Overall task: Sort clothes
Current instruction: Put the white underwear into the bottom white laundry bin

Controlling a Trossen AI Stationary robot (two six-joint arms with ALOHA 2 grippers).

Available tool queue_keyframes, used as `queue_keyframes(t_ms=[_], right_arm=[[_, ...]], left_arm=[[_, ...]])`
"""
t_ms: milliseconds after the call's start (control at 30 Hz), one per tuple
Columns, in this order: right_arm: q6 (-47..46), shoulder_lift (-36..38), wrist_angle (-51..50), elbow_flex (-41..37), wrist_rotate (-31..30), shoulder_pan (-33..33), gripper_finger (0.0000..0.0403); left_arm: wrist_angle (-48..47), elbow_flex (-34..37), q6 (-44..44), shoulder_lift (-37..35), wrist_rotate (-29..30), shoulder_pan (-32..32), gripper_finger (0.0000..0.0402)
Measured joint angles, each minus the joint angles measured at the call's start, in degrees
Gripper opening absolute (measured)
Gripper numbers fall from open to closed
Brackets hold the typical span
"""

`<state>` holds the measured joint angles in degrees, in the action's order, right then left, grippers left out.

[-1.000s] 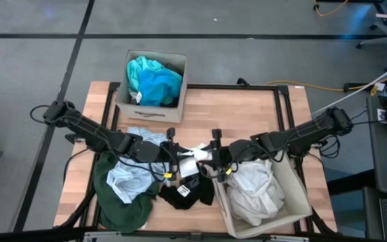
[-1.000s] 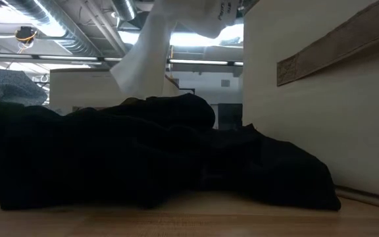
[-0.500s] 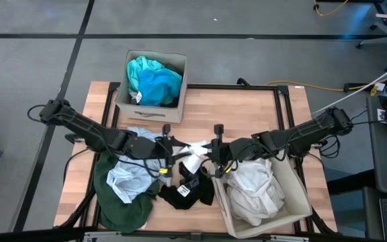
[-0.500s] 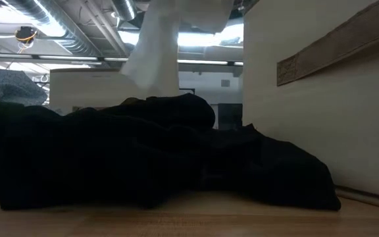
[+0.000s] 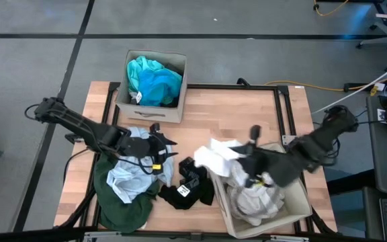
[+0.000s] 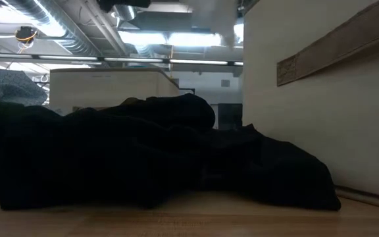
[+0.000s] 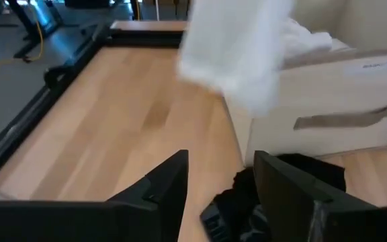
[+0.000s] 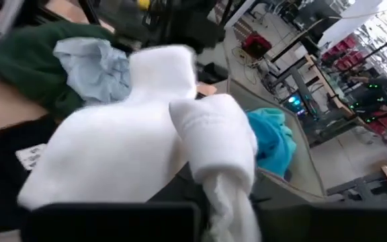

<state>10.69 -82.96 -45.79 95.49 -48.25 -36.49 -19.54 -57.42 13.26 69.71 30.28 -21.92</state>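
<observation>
My right gripper (image 5: pixel 240 162) is shut on a white garment (image 5: pixel 218 154), held above the left rim of the near-right beige box (image 5: pixel 299 199). In the right wrist view the garment (image 8: pixel 140 148) fills the space just ahead of the fingers. My left gripper (image 5: pixel 169 154) stands open over the table's middle left with nothing between its fingers (image 7: pixel 170 185). A black garment (image 5: pixel 190 188) lies on the table below. Pale blue (image 5: pixel 127 178) and dark green (image 5: pixel 119 202) clothes lie piled at the near left. My right gripper holds the white garment by a bunched, rope-like fold (image 8: pixel 224 195); the gripper's own body hides the fingers. The arm comes slanting from the table's right. The garment bulges out ahead of the gripper, toward the table's left, lifted clear of the table.
The near-right box holds more white clothes (image 5: pixel 255 198). A second beige box (image 5: pixel 152 111) at the far middle holds teal and bright blue clothes (image 5: pixel 153 79). Bare wood (image 5: pixel 227 111) lies between the boxes. In the low view the black garment (image 6: pixel 163 158) lies against the box wall (image 6: pixel 321 99).
The white garment has passed from my left gripper to my right. My right gripper has carried it toward the table's right, over the near-right box's rim. My left gripper has drawn back a little toward the table's left.
</observation>
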Motion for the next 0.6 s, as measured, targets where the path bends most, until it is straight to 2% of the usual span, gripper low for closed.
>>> queue_keyframes(t_ms=[100, 300, 467, 600], right_arm=[[-7.23, 0.01, -7.41, 4.34, -1.72, -5.01, 0.0021], [-24.08, 0.07, -20.56, 9.42, 0.12, -13.84, 0.0019], [-47.27, 0.23, -34.24, 10.24, 5.57, -17.71, 0.0028], [-65.00, 0.26, -43.16, 7.04, 10.20, -19.47, 0.0027]], left_arm=[[-0.10, 1.52, 1.32, 0.05, -0.01, -0.65, 0.0157], [2.49, 3.21, 2.02, 0.37, -0.02, -1.08, 0.0157], [4.29, 3.60, 1.74, 0.90, -0.02, -1.08, 0.0157], [4.16, 3.60, 1.68, 1.16, -0.01, -1.08, 0.0157]])
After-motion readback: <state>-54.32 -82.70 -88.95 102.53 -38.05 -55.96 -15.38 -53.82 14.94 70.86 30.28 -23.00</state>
